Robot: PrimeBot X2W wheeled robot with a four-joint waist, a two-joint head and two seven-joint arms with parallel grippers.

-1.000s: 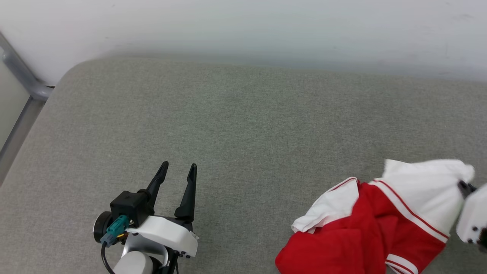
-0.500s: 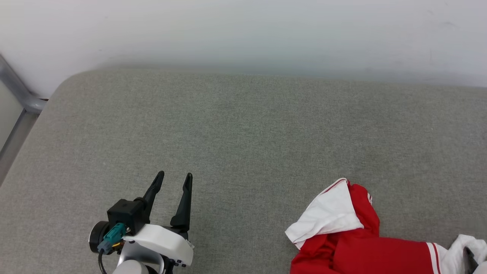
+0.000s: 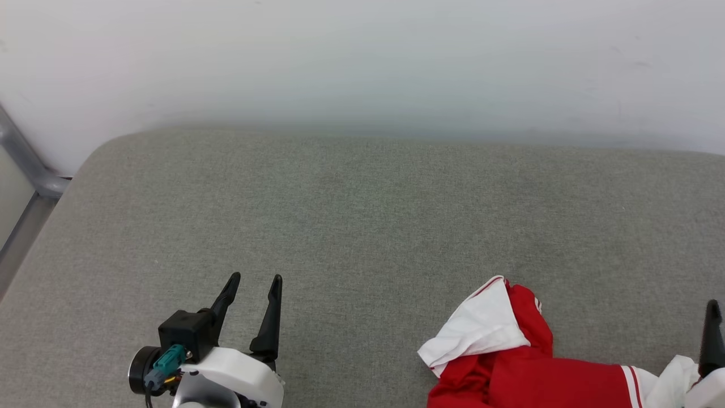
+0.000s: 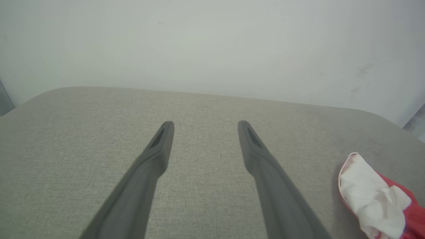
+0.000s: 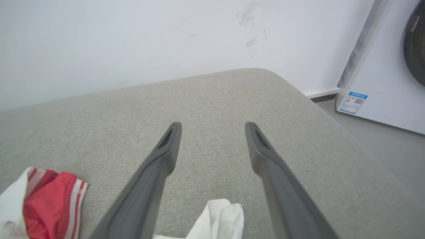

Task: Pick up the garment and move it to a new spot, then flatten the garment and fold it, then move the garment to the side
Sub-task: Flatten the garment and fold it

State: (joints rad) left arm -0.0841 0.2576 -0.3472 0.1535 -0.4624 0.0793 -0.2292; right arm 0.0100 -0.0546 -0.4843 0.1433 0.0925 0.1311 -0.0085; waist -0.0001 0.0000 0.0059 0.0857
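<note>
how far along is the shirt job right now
Not done yet: the garment is set down, lying bunched on the grey cushion. In hand: nothing. The right tool is open over a white fold of it, and the left tool is open, apart from it. Left: flattening, folding and moving it aside, since it is crumpled.

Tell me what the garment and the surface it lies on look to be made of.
Garment: soft thin knit cloth, likely jersey, matte red with white striped trim; it crumples into loose folds. Surface: woven upholstery fabric, grey-green, matte, with a fine weave and rounded padded corners; probably a cushion.
</note>
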